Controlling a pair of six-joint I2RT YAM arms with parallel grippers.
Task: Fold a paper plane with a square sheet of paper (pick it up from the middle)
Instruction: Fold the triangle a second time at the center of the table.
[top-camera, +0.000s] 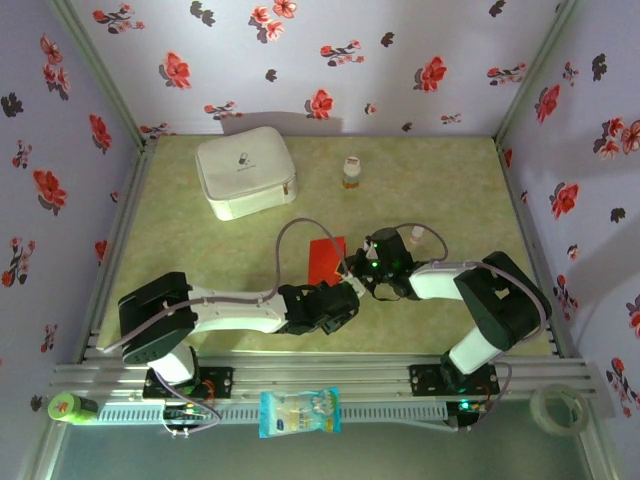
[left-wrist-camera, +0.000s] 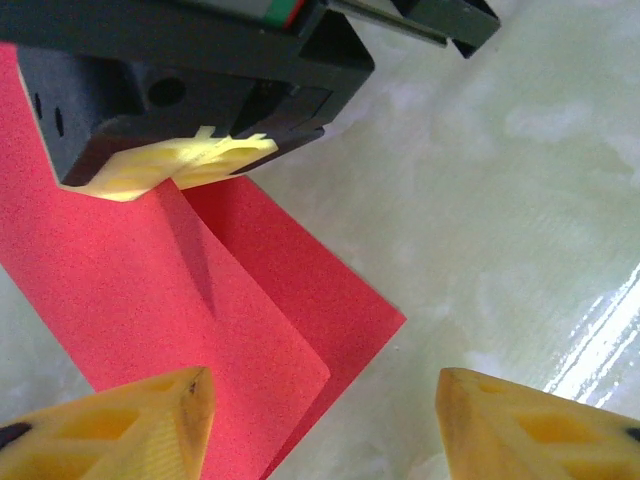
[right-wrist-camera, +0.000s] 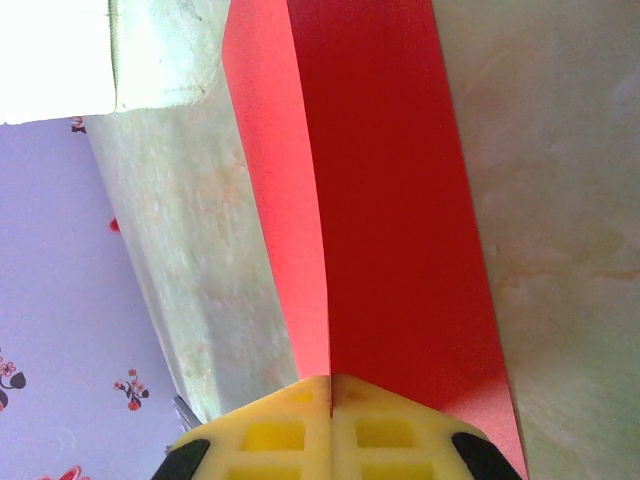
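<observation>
One red sheet, pinched in right claw

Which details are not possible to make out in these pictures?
Top view: folds in the paper and the label on the bottle are too small to tell.
Left wrist view: the right gripper covers the paper's top; the frame edge cuts its left side.
Right wrist view: the shut fingers hide the pinched edge; the case is cut off and washed out.
</observation>
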